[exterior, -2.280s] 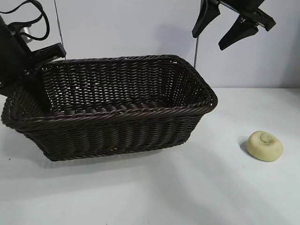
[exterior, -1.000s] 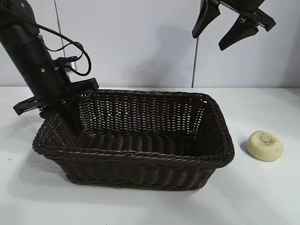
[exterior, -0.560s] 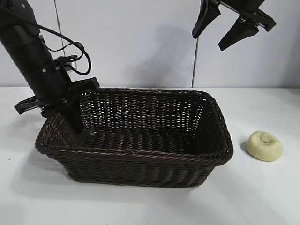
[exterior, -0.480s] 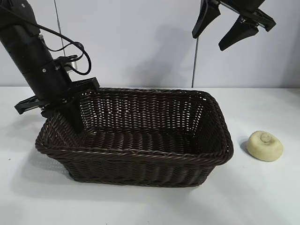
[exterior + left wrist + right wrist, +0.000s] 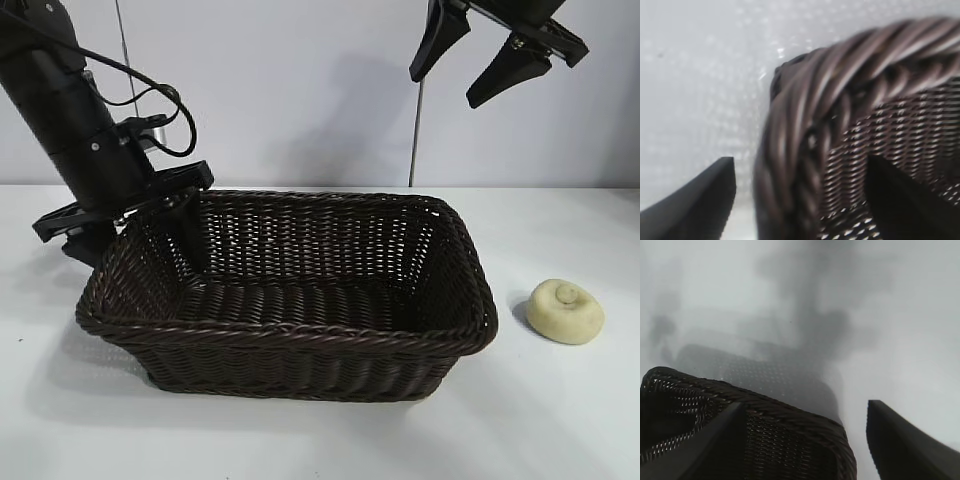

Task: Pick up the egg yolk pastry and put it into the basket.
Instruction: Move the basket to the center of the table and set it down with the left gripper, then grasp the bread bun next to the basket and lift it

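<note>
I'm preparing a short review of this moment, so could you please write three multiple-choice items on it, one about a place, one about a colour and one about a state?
1. Where does the egg yolk pastry lie?
A. Inside the basket
B. On the table, right of the basket in the exterior view
C. Between the right gripper's fingers

2. What colour is the basket?
A. Dark brown
B. Bright green
C. White

3. How does the left gripper stand at the basket's rim?
A. Open, one finger on each side of the rim
B. Shut on the pastry
C. High above the table, far from the basket

Answers:
1. B: the pastry rests on the white table, apart from the basket.
2. A: the wicker is dark brown throughout.
3. A: the left wrist view shows the braided rim between two spread fingers; the right gripper hangs open high above.
</note>
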You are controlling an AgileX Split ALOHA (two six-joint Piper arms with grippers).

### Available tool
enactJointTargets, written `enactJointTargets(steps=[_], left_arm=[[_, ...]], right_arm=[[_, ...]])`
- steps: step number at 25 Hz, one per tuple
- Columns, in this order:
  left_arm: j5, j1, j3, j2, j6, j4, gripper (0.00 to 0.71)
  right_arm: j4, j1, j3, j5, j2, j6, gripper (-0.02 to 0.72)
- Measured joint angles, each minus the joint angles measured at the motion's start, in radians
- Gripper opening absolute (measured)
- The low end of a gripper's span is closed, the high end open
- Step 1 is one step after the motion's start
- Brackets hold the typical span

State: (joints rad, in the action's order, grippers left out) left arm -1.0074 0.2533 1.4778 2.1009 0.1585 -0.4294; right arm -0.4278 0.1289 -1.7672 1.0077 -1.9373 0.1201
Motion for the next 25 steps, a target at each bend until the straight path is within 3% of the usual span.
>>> enactJointTargets(steps=[19, 25], left_arm=[[-0.097, -0.012, 0.0, -0.306, -0.015, 0.045, 0.544], [-0.089, -0.015, 0.0, -0.386, -0.045, -0.039, 0.544]], right_arm=[[0.0, 0.0, 0.0, 0.013, 0.0, 0.0, 0.494], [0.0, 0.0, 0.0, 0.014, 0.0, 0.0, 0.494]])
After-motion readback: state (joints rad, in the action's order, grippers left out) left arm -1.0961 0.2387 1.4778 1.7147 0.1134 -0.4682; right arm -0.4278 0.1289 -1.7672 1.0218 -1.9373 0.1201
